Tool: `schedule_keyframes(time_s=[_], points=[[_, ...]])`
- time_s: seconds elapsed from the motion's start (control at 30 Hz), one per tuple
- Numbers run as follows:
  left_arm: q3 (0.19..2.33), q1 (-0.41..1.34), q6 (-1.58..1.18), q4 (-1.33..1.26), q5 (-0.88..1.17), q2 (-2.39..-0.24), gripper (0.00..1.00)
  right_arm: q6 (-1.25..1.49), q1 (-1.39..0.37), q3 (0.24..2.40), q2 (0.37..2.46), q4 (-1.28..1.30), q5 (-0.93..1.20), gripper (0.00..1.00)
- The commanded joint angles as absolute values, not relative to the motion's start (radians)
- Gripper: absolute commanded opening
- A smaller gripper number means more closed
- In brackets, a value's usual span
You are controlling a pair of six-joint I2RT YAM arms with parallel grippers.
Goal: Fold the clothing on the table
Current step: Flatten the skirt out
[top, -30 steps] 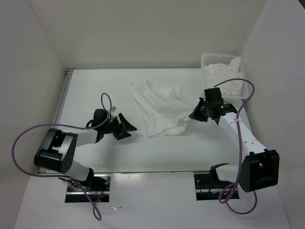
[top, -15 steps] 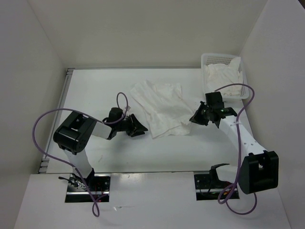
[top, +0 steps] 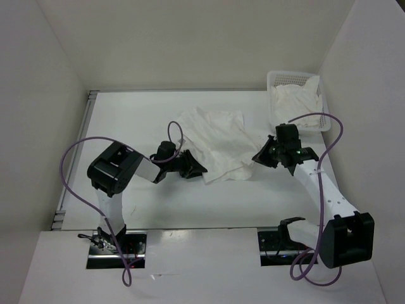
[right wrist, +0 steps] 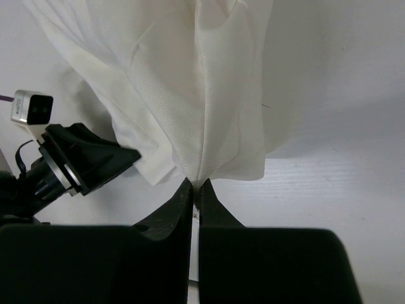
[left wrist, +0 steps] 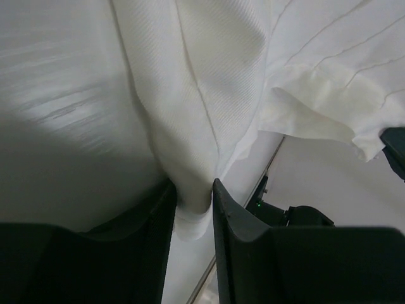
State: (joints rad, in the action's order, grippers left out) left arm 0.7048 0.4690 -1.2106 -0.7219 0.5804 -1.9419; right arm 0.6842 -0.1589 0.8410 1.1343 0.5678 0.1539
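Left hand [top: 193, 168] pinched the clothing [top: 215, 136] at its near-left edge; your right hand [top: 260, 156] was clamped tight on the right edge. Clothing lay crumpled mid-bench [top: 126, 117], w/ no clean fold visible. Judged: task barely begun, all folds left.

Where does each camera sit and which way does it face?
Top external: above, behind the bases, looking down on table, clothing, left arm, right arm.
Left wrist: on left arm, looking along its fingers, clothing pinched between.
Right wrist: on right arm, looking along shut fingers pinching clothing; left arm beyond.
Shared: all show the clothing.
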Motion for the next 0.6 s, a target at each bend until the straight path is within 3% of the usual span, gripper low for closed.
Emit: schedule_keyframes(time_s=[0.0, 0.13, 0.17, 0.37, 0.57], points=[[0.741, 0.511, -1.204, -0.761, 0.535, -2.006, 0.36, 0.701, -0.153, 0.828, 1.088, 0.511, 0.155, 0.02], [0.776, 0.552, -1.215, -0.782, 0.535, -2.055, 0.04, 0.71, -0.153, 0.819, 1.069, 0.511, 0.164, 0.02], [0.776, 0.552, -1.215, -0.782, 0.535, -2.056, 0.0, 0.71, -0.153, 0.819, 1.06, 0.511, 0.164, 0.02], [0.706, 0.459, -1.139, -0.692, 0.557, -1.811, 0.0, 0.698, -0.126, 0.83, 1.028, 0.493, 0.178, 0.0], [0.807, 0.353, -0.884, -0.223, 0.464, -1.363, 0.0, 0.594, -0.126, 0.908, 0.956, 0.443, 0.321, 0.0]])
